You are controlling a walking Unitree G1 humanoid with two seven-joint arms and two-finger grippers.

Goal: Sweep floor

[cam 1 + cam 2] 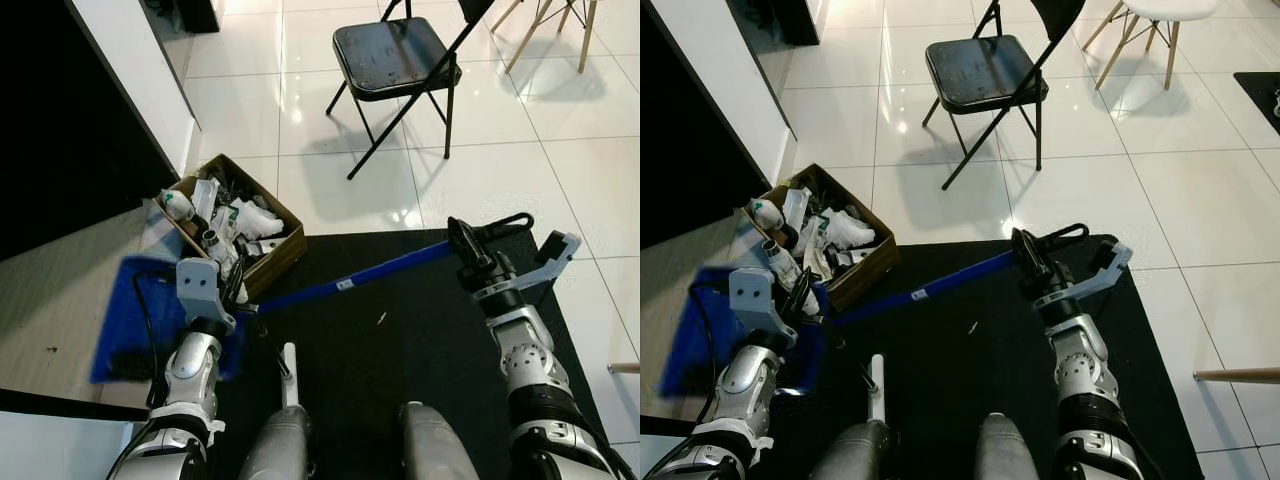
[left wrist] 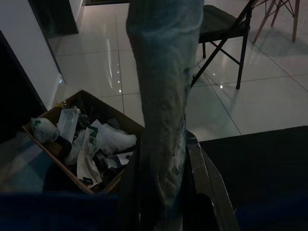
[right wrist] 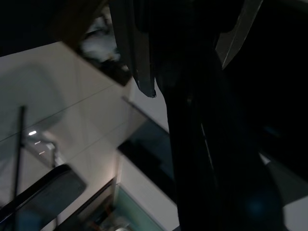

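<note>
A blue dustpan handle [image 1: 350,282] slants low across the black mat [image 1: 420,340], from my right gripper towards my left. The right gripper [image 1: 462,240] is shut on its upper end; the right wrist view shows the dark pole [image 3: 192,120] between the fingers. On the left, my left gripper [image 1: 238,292] is shut on the pale worn handle [image 2: 163,106] of the broom; the blue dustpan [image 1: 130,320] lies blurred over the floor by the box. A small pale scrap [image 1: 381,318] lies on the mat just below the dustpan handle.
A cardboard box [image 1: 283,258] stuffed with bottles and wrappers sits right beside the left gripper. A black folding chair [image 1: 395,55] stands on the white tiles ahead. A dark cabinet with a white panel [image 1: 140,70] runs along the left. A wooden stick [image 1: 1240,376] pokes in at right.
</note>
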